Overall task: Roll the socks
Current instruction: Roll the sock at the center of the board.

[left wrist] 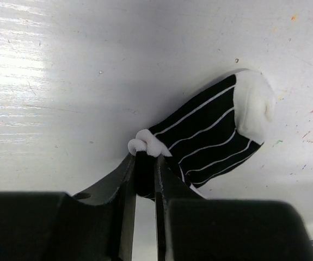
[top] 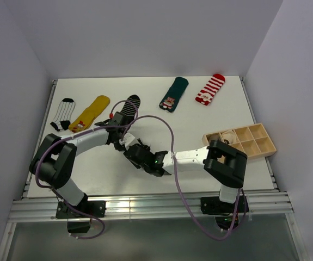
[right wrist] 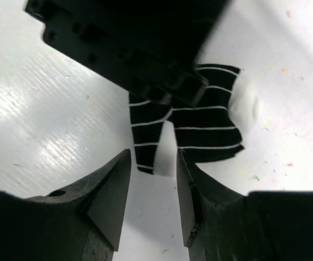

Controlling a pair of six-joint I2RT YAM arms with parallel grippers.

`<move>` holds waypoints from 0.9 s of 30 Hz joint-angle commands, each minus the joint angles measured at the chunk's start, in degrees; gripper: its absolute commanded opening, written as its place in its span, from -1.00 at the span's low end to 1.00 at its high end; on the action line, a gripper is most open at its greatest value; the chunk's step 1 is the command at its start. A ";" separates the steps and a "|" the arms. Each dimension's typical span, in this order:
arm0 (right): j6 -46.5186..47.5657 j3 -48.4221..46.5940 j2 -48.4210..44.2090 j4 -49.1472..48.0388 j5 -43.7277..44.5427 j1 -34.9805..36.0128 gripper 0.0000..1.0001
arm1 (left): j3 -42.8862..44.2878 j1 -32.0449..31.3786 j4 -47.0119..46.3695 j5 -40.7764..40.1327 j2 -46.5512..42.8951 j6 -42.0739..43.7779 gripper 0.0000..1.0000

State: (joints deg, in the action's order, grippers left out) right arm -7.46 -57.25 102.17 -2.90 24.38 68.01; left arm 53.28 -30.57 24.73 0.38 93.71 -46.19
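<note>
The black sock with thin white lines (left wrist: 210, 136) lies on the white table (left wrist: 63, 81), partly folded, its white toe (left wrist: 254, 106) at the end farthest from the left gripper (left wrist: 145, 161). That gripper's fingers are clamped on the sock's near edge, with a curl of white trim (left wrist: 145, 144) bunched just past their tips. The right gripper (right wrist: 153, 176) hovers with its fingers spread and nothing between them. The sock's loose flap sits just ahead of their tips, under the left gripper's body. The roll seems barely begun. To do it well, the left fingers should hold the pinch firm and turn the edge over toward the toe. The right fingers should press down on the loose flap so the fabric winds tight rather than sliding. Beyond both grippers lie a yellow sock (top: 91, 112), a dark green sock (top: 173, 93) and a red-and-white striped sock (top: 210, 89).
</note>
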 commanded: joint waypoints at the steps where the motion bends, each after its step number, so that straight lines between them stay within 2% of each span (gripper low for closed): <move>1: -1.93 2.23 -4.26 -4.22 4.09 -0.85 -0.07 | -0.98 -0.19 0.32 1.37 0.77 0.58 -0.74; 9: 0.25 7.60 -9.09 -10.20 2.95 -0.86 -0.07 | -0.98 -0.11 0.40 1.81 1.03 0.84 -0.75; 21: 3.42 3.73 -0.75 -10.99 1.28 0.90 -0.07 | -0.28 -0.02 0.58 2.78 1.47 1.19 -0.75; 27: 4.12 0.74 5.84 -8.97 0.58 0.90 -0.15 | 0.25 -0.11 0.41 3.40 2.18 1.63 -0.75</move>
State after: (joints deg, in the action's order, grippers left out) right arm -4.14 -54.28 105.91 -11.38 25.02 68.71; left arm 53.17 -30.41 24.25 2.61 94.19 -46.09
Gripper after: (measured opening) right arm 0.431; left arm 0.198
